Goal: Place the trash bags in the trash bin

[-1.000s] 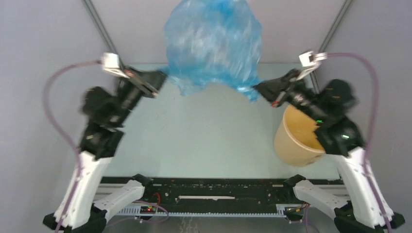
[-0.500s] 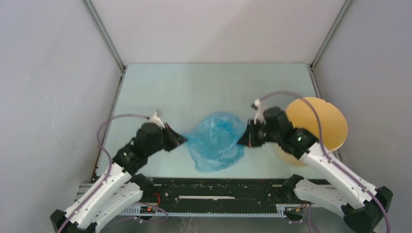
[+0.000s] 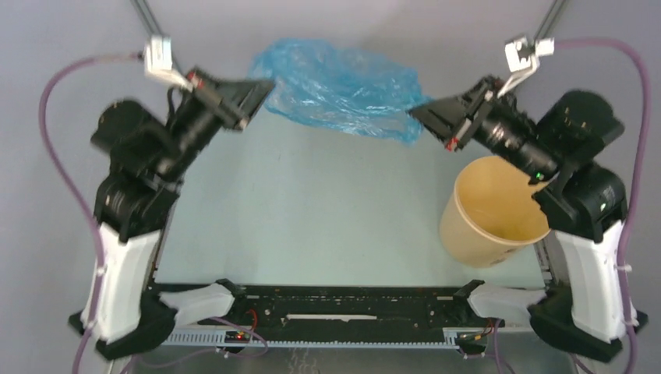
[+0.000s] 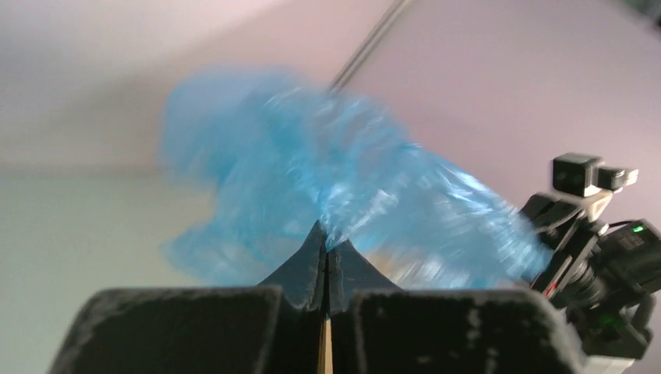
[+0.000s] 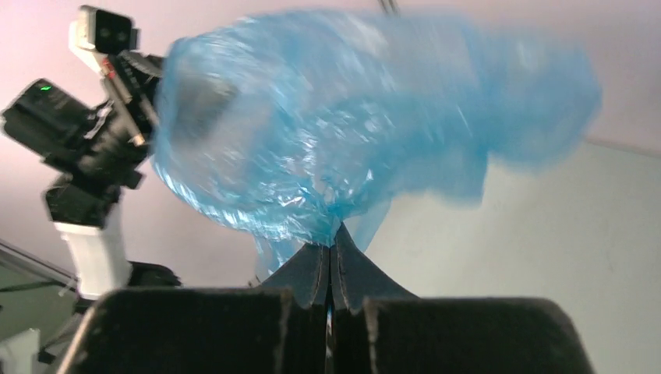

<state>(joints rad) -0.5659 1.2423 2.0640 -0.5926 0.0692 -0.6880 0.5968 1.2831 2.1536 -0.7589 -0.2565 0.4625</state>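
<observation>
The light-blue film trash bag (image 3: 337, 87) hangs stretched in the air between my two grippers, high above the far part of the table. My left gripper (image 3: 265, 86) is shut on its left edge; the left wrist view shows the bag (image 4: 343, 195) pinched at the fingertips (image 4: 326, 243). My right gripper (image 3: 417, 115) is shut on its right edge; the right wrist view shows the bag (image 5: 351, 132) pinched at the tips (image 5: 334, 243). The tan trash bin (image 3: 491, 214) stands at the right, under my right arm, mouth open and empty.
Grey walls enclose the pale table (image 3: 327, 210) on three sides. A black rail (image 3: 343, 308) with the arm bases runs along the near edge. Purple cables loop out from both arms.
Half a second ago both grippers held the bag lower over the table; now both arms are raised high with the bag stretched between them, much as one second ago.
</observation>
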